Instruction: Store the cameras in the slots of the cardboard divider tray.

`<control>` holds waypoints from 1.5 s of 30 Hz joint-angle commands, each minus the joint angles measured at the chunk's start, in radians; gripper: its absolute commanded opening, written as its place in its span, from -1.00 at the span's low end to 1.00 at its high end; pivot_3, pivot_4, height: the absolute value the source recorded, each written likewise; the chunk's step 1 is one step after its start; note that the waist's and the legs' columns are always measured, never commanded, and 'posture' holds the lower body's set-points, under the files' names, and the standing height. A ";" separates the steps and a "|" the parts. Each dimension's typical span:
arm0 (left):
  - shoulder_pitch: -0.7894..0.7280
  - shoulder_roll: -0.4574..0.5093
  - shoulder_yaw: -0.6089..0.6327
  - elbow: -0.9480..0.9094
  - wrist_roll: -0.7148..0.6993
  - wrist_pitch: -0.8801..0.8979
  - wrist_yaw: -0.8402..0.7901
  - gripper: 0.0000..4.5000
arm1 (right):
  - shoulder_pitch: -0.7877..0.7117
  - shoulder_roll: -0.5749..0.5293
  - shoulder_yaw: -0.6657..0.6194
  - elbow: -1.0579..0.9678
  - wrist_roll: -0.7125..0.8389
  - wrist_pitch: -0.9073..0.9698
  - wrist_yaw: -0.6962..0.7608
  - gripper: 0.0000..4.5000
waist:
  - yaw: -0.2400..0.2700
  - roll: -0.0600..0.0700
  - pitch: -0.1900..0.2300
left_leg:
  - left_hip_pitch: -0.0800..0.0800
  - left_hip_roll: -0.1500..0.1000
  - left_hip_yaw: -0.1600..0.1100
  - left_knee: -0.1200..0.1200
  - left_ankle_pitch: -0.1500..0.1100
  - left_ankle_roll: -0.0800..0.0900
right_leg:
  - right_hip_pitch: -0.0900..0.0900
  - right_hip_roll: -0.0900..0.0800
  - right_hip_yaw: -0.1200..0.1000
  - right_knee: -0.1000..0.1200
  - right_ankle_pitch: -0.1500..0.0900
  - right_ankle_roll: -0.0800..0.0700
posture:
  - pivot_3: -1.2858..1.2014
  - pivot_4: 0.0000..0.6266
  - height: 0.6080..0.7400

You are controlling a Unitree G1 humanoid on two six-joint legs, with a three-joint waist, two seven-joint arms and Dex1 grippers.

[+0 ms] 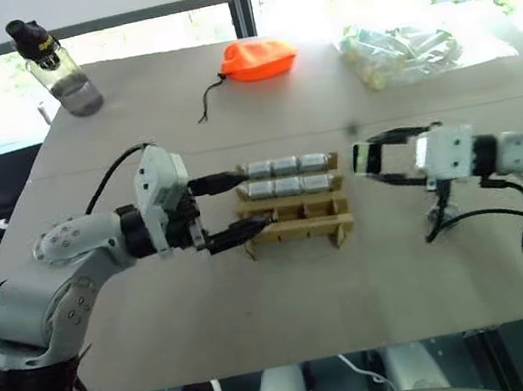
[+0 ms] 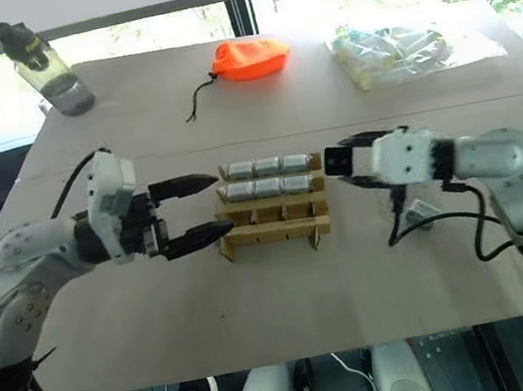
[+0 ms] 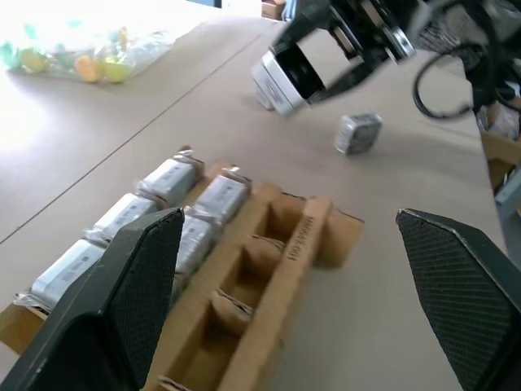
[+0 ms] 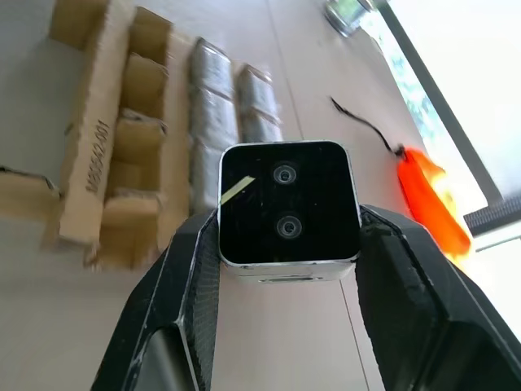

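Note:
The cardboard divider tray (image 1: 299,226) lies mid-table. Several silver-grey cameras (image 1: 285,165) fill its two far rows, and the near row's slots stand empty. My left gripper (image 1: 254,197) is open at the tray's left end, one finger by the far row and the other by the near row, with nothing between them. My right gripper (image 1: 362,160) hovers just right of the tray, shut on a camera (image 4: 289,212) with a black two-lens face. Another loose camera (image 2: 419,213) lies on the table under my right forearm.
An orange drawstring pouch (image 1: 257,57) sits at the back middle with its cord trailing left. A clear bag of pale pieces (image 1: 398,52) is at the back right, and a water bottle (image 1: 62,69) at the back left. A black cable (image 1: 488,214) loops under my right arm.

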 commanded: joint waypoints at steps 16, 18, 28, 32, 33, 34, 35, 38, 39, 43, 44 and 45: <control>-0.255 -0.052 -0.175 0.263 0.141 0.107 -0.135 0.93 | -0.300 0.191 0.268 0.314 -0.502 -0.534 -0.331 -0.19 | -0.007 -0.002 0.000 | -0.010 0.000 0.001 0.003 0.002 -0.004 | -0.010 0.000 -0.004 0.005 0.000 0.000 | 0.03 -0.52 1.00; -0.272 -0.041 -0.184 0.274 0.152 0.111 -0.169 0.93 | -0.309 0.191 0.275 0.327 -0.504 -0.546 -0.339 -0.19 | -0.008 -0.002 0.000 | -0.010 0.000 0.001 0.003 0.003 -0.004 | -0.010 0.000 -0.005 0.005 0.000 0.000 | 0.03 -0.52 1.00; -0.339 -0.032 -0.245 0.347 0.250 0.100 -0.263 0.93 | -0.352 0.198 0.296 0.376 -0.530 -0.593 -0.375 -0.19 | -0.026 -0.002 0.000 | -0.010 0.000 0.001 0.003 0.003 -0.004 | -0.010 0.000 -0.005 0.005 0.000 0.000 | 0.03 -0.52 1.00; -0.369 -0.052 -0.261 0.370 0.265 0.096 -0.286 0.93 | -0.360 0.208 0.315 0.385 -0.535 -0.600 -0.374 -0.19 | -0.026 -0.002 0.000 | -0.010 0.000 0.001 0.003 0.003 -0.004 | -0.010 0.000 -0.005 0.006 0.000 0.000 | 0.03 -0.52 1.00; -0.373 -0.056 -0.261 0.371 0.265 0.098 -0.291 0.93 | -0.360 0.208 0.319 0.385 -0.534 -0.601 -0.372 -0.19 | -0.026 -0.002 0.000 | -0.010 0.000 0.001 0.003 0.003 -0.004 | -0.010 0.000 -0.004 0.006 0.000 0.000 | 0.03 -0.52 1.00; -0.376 -0.060 -0.260 0.372 0.265 0.101 -0.293 0.93 | -0.361 0.208 0.321 0.386 -0.533 -0.602 -0.372 -0.19 | -0.026 -0.002 0.000 | -0.010 0.000 0.001 0.003 0.003 -0.004 | -0.010 0.000 -0.004 0.006 0.000 0.000 | 0.03 -0.52 1.00; -0.378 -0.062 -0.259 0.372 0.266 0.103 -0.294 0.93 | -0.360 0.207 0.322 0.387 -0.532 -0.602 -0.370 -0.19 | -0.026 -0.002 0.000 | -0.010 0.000 0.000 0.003 0.003 -0.004 | -0.010 0.000 -0.004 0.006 0.000 0.000 | 0.03 -0.52 1.00; -0.379 -0.064 -0.256 0.369 0.266 0.107 -0.303 0.93 | -0.357 0.205 0.326 0.390 -0.527 -0.597 -0.363 -0.19 | -0.026 -0.002 0.000 | -0.010 0.000 -0.001 0.003 0.003 -0.004 | -0.010 0.000 -0.004 0.006 0.000 0.000 | 0.03 -0.52 1.00; -0.378 -0.064 -0.254 0.368 0.265 0.109 -0.305 0.93 | -0.356 0.204 0.326 0.390 -0.526 -0.595 -0.362 -0.19 | -0.026 -0.002 0.000 | -0.010 0.000 -0.001 0.003 0.003 -0.004 | -0.010 0.000 -0.004 0.006 0.000 0.000 | 0.03 -0.52 1.00; -0.369 -0.055 -0.253 0.360 0.265 0.112 -0.319 0.37 | -0.356 0.206 0.323 0.389 -0.525 -0.588 -0.362 -0.19 | -0.026 -0.002 0.000 | -0.010 0.000 -0.003 0.003 0.003 -0.004 | -0.010 0.000 -0.004 0.006 0.000 0.000 | 0.03 -0.52 1.00; -0.367 -0.054 -0.253 0.358 0.266 0.112 -0.322 0.18 | -0.355 0.206 0.323 0.389 -0.525 -0.587 -0.363 -0.19 | -0.026 -0.002 0.000 | -0.010 0.000 -0.003 0.003 0.003 -0.004 | -0.010 0.000 -0.004 0.006 0.000 0.000 | 0.03 -0.52 1.00; -0.366 -0.053 -0.252 0.357 0.266 0.112 -0.324 -0.04 | -0.355 0.207 0.323 0.388 -0.525 -0.585 -0.363 -0.19 | -0.026 -0.002 0.000 | -0.010 0.000 -0.003 0.003 0.003 -0.004 | -0.010 0.000 -0.004 0.006 0.000 0.000 | 0.03 -0.52 1.00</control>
